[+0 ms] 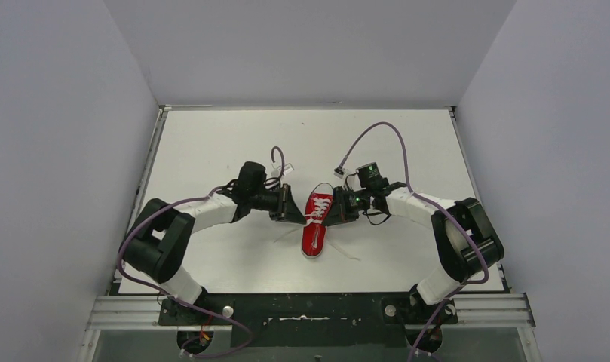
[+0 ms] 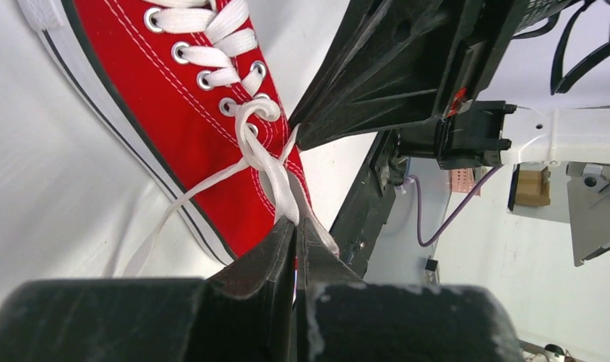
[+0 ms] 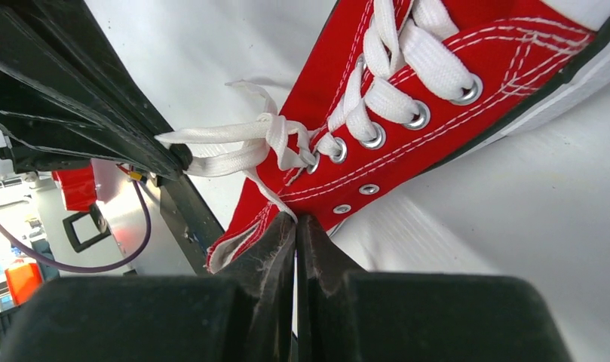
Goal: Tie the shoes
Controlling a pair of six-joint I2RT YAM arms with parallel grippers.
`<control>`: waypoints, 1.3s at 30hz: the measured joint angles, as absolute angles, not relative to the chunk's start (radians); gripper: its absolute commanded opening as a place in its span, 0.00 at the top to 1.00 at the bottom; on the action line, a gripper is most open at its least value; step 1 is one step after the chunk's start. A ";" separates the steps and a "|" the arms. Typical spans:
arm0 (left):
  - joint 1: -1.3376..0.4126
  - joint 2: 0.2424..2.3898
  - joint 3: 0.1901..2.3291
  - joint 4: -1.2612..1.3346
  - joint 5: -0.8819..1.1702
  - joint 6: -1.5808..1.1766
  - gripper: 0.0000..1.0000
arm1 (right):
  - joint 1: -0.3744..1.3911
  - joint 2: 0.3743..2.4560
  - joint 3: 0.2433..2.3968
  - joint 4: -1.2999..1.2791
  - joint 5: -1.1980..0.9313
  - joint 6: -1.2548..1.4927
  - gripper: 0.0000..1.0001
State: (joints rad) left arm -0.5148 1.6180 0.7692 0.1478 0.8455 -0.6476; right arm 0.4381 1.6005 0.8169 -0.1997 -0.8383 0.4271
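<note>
A small red sneaker (image 1: 314, 226) with white laces lies mid-table, its toe pointing away from the arm bases. My left gripper (image 1: 294, 207) is at its left side and my right gripper (image 1: 332, 209) at its right. In the left wrist view, the left gripper (image 2: 295, 220) is shut on a white lace strand running taut from the knot (image 2: 258, 113). The right gripper's fingers (image 2: 362, 83) reach in from the right. In the right wrist view, the right gripper (image 3: 295, 217) is shut on a thin lace strand from the knot (image 3: 277, 134). The left gripper's fingers (image 3: 98, 98) pinch a lace loop.
Loose lace ends trail on the white table (image 1: 234, 143), one to the left of the shoe (image 1: 283, 238) and one to the right of the heel (image 1: 347, 253). Grey walls enclose the table on three sides. A metal rail (image 1: 309, 309) runs along the near edge.
</note>
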 measured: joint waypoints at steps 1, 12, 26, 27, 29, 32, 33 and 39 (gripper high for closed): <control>-0.516 1.619 0.769 0.142 0.843 -0.647 1.00 | 0.438 1.600 0.817 -0.197 -0.838 0.433 1.00; -0.495 1.654 0.846 -0.110 0.823 -0.500 0.48 | 0.451 1.597 0.817 -0.199 -0.838 0.454 1.00; -0.474 1.897 1.186 -0.235 0.892 -0.361 0.32 | 0.458 1.597 0.834 -0.248 -0.835 0.430 1.00; -0.476 1.921 1.197 -0.234 0.903 -0.362 0.32 | 0.459 1.597 0.836 -0.249 -0.835 0.430 1.00; -0.479 1.968 1.206 -0.231 0.921 -0.362 0.34 | 0.459 1.597 0.836 -0.249 -0.834 0.429 1.00; -0.483 2.001 1.202 -0.231 0.941 -0.363 0.39 | 0.459 1.597 0.837 -0.253 -0.834 0.429 1.00; -0.484 2.001 1.197 -0.228 0.948 -0.363 0.41 | 0.459 1.597 0.838 -0.255 -0.834 0.429 1.00; -0.493 2.001 1.170 -0.184 0.975 -0.378 0.66 | 0.459 1.597 0.850 -0.263 -0.834 0.428 1.00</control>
